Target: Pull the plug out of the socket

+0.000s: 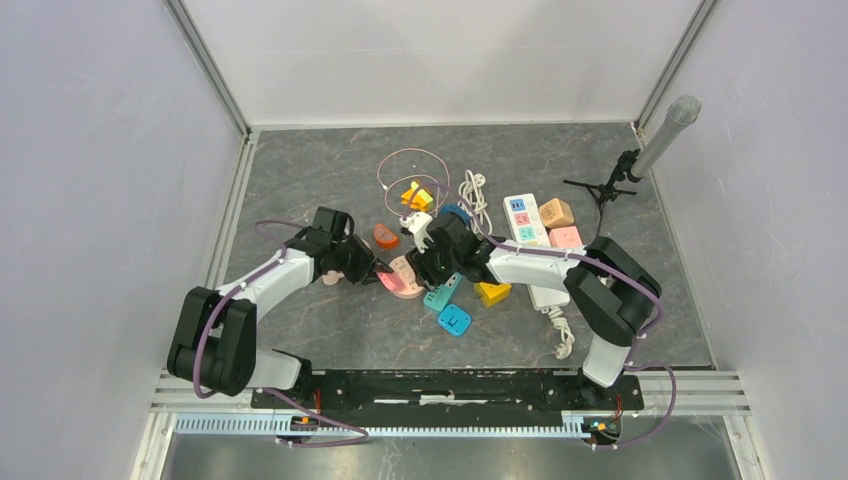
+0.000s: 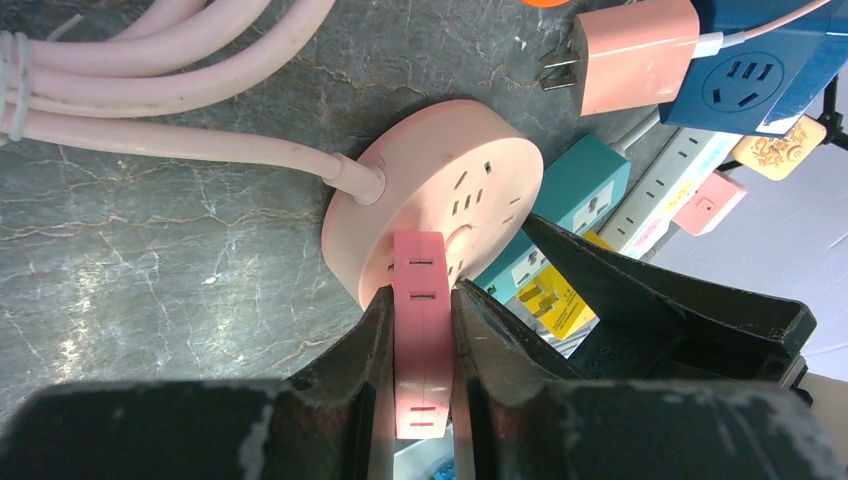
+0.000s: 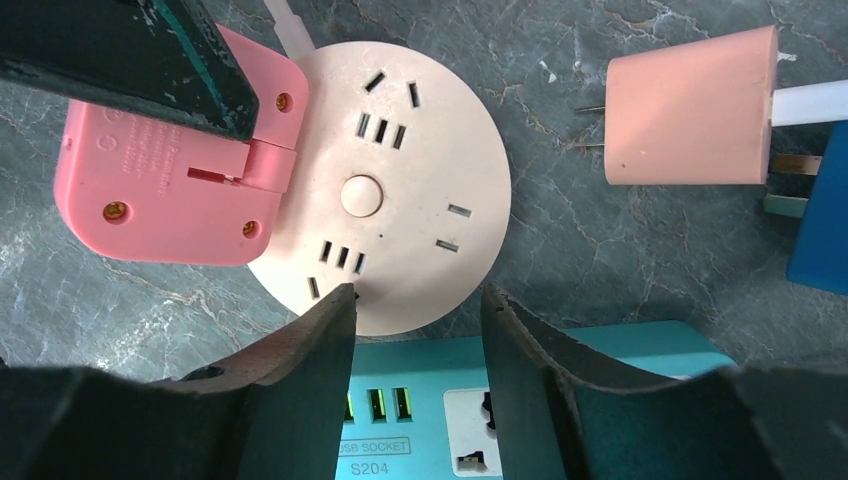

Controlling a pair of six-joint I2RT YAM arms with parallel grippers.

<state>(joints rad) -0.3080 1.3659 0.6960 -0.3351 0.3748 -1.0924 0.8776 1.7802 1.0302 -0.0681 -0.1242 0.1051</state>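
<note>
Where the two arms meet near the middle of a dark grey marbled table [image 1: 300,330], the left gripper [image 2: 421,298] is clamped on a pink plug [image 2: 418,262], a flat, square adapter with rounded corners. Seen from the left wrist, its two black fingers [image 2: 355,350] press against both broad faces of the pink plug with no gap on either side, holding it on edge. The far end of the plug meets the flat top of the round socket [image 2: 450,180], a pale pink disc with several sets of slots and a button in the middle. The plug sits close to the disc's rim, and its prongs are hidden, so how deep it sits cannot be told. A thick pink cord [image 2: 180,140] leaves the side of the round socket and runs off across the table. The right gripper [image 3: 418,300] is open and holds nothing: its two fingers stand apart with a clear gap between them. Their tips are at the rim of the round socket, across the disc from the plug. One tip overlaps the rim, and whether it touches the disc cannot be told. A teal power strip [image 3: 420,400] lies just beside the socket, under the right fingers. A peach adapter [image 3: 690,105] lies apart from the socket, its two prongs pointing toward it.
</note>
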